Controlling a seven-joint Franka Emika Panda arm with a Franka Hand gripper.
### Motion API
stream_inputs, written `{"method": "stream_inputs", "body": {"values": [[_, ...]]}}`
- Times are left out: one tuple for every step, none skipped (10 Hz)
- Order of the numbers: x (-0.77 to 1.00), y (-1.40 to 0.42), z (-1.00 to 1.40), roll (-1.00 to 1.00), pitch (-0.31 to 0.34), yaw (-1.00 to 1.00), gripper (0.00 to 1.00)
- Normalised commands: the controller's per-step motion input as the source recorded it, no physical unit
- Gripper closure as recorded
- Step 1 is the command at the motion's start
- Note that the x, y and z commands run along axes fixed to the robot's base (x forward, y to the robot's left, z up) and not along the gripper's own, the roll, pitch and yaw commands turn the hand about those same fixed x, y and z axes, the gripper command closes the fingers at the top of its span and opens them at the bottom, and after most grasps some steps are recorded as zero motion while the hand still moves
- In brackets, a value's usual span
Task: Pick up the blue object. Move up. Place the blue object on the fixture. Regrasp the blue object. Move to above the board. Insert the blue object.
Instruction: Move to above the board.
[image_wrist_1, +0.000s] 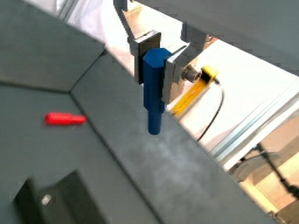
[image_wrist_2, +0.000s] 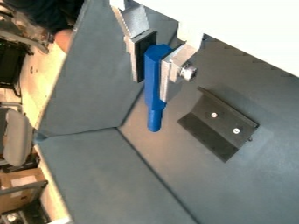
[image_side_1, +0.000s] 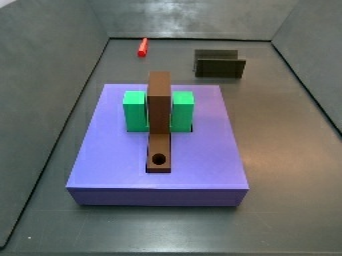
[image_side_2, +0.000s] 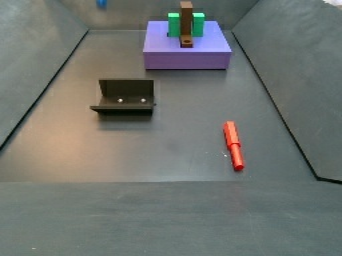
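Gripper, silver plate fingers, dark pads

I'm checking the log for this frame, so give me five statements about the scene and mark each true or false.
1. The gripper holds the blue object between its fingers. True.
2. The blue object hangs above the floor, touching nothing below it. True, as far as both wrist views show.
3. The red peg sits in the fixture's slot. False: it lies on the floor, apart from the fixture.
4. The brown bar lies on the board with its round hole empty. True.
5. The green block stands on the floor beside the board. False: it stands on the board, against the brown bar.
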Motion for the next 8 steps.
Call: {"method": "stream_inputs", "body": {"values": [[0.03,-0.02,0.44,0.01,0.096,0.0,1.0],[-0.99,-1.4,0.31,-1.0,0.192,-0.18,1.0],[-1.02,-1.4,0.31,-1.0,0.188,-0.18,1.0],[-1.09,-1.4,0.32,-1.0,0.175,-0.16,1.0],[-1.11,-1.4,0.29,-1.0,0.187,-0.15,1.0],[-1.08,-1.4,0.31,-1.0,0.196,-0.13,1.0],[-1.09,-1.4,0.31,-1.0,0.198,-0.12,1.0],[-0.35,-0.39,0.09,-1.0,0.199,-0.09,1.0]]}}
